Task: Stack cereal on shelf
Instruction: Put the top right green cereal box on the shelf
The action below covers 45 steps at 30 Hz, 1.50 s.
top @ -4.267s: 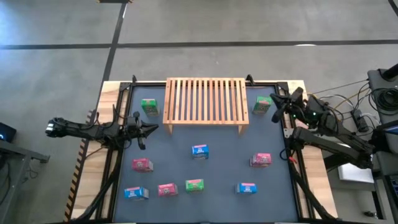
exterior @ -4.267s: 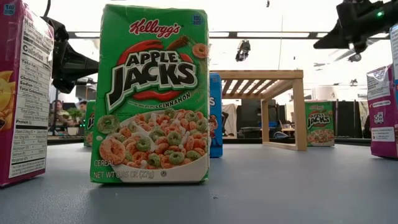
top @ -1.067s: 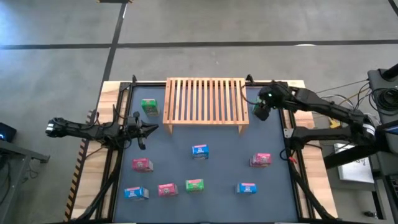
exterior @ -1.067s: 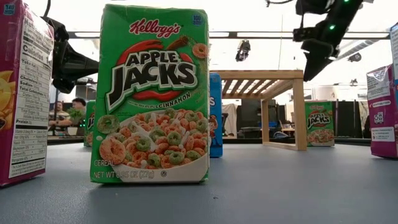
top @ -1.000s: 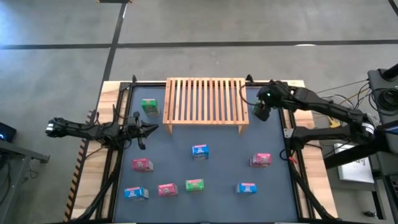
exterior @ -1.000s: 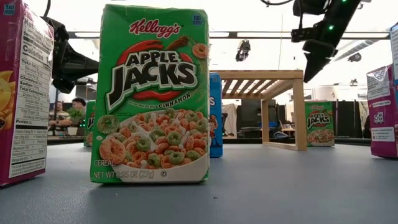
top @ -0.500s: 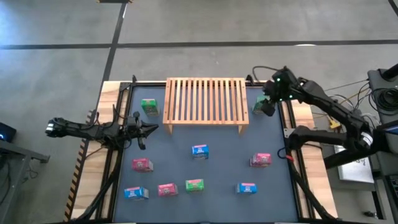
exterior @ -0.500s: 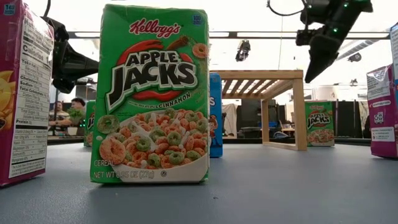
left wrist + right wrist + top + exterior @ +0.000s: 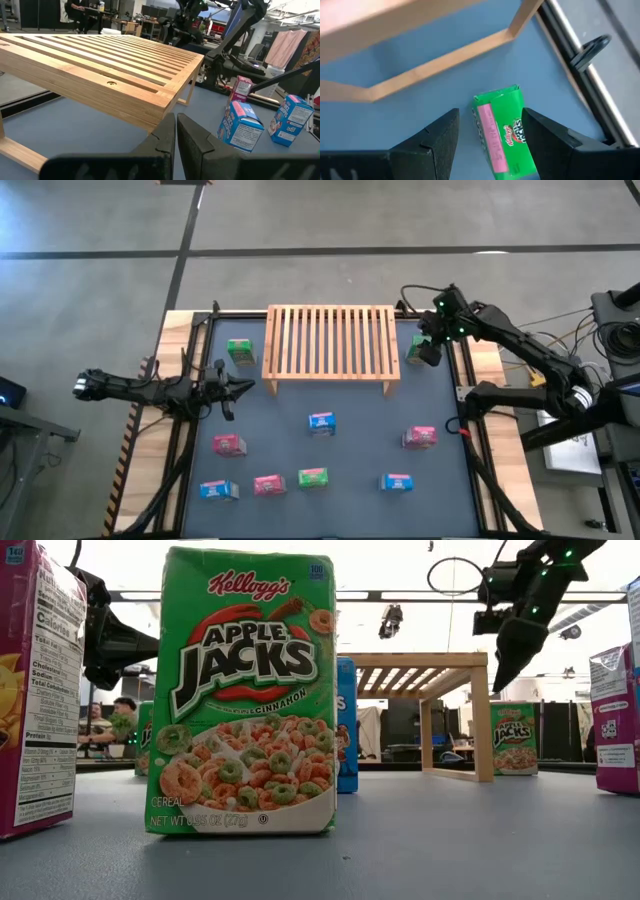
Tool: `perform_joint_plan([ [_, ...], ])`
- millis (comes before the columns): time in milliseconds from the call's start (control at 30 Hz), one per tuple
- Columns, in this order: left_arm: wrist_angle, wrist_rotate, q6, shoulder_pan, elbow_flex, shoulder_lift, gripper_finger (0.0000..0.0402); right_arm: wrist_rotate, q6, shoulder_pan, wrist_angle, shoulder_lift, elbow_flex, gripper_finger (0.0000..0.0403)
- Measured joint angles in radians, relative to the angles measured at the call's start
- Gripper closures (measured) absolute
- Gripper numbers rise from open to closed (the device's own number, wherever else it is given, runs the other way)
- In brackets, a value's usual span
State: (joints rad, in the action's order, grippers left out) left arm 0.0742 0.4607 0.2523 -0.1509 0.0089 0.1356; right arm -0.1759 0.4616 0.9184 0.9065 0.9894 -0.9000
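Observation:
The shelf [image 9: 330,345] is a light slatted wooden rack standing on its legs at the table's far middle. A green cereal box [image 9: 502,132] stands just right of it. My right gripper [image 9: 490,114] hangs open above this box [image 9: 411,348], pointing down, one finger on either side and clear of it. In the low view the gripper [image 9: 508,658] hangs above the box [image 9: 515,738]. Another green box [image 9: 240,352] stands left of the shelf. My left gripper [image 9: 240,388] waits shut at the table's left, nothing in it.
Several boxes stand on the near half: blue [image 9: 321,422], pink [image 9: 228,444], pink [image 9: 420,437], blue [image 9: 218,490], pink [image 9: 268,485], green [image 9: 313,477], blue [image 9: 397,482]. The table's black frame rail [image 9: 570,55] runs close beside the right green box.
My right arm has turned its wrist to point down, while its gripper has stayed over the right green box and come down a little toward it. The box has not moved.

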Motion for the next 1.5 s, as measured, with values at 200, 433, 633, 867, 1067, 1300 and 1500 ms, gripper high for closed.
perform_joint_plan([
  [200, 0.0, 0.0, 0.0, 0.0, 0.0, 0.0, 0.0401, 0.028, 0.014, -0.001, -0.008, 0.07, 0.002, 0.0197],
  [433, 0.0, 0.0, 0.0, 0.0, 0.0, 0.0, 0.0401, 0.054, 0.024, 0.005, -0.019, 0.126, 0.0, 0.0197],
  [633, 0.0, 0.0, 0.0, 0.0, 0.0, 0.0, 0.0401, 0.071, 0.01, 0.005, -0.031, 0.141, 0.0, 0.0197],
  [867, 0.0, 0.0, 0.0, 0.0, 0.0, 0.0, 0.0401, 0.068, -0.026, 0.005, -0.01, 0.065, 0.004, 0.0197],
  [1067, 0.0, 0.0, 0.0, 0.0, 0.0, 0.0, 0.0401, 0.069, -0.027, 0.005, 0.014, -0.007, 0.004, 0.0197],
  [1300, 0.0, 0.0, 0.0, 0.0, 0.0, 0.0, 0.0401, 0.071, 0.015, 0.005, 0.011, -0.028, 0.004, 0.0197],
  [1500, 0.0, 0.0, 0.0, 0.0, 0.0, 0.0, 0.0401, 0.072, 0.03, 0.005, -0.014, 0.022, 0.004, 0.0197],
])
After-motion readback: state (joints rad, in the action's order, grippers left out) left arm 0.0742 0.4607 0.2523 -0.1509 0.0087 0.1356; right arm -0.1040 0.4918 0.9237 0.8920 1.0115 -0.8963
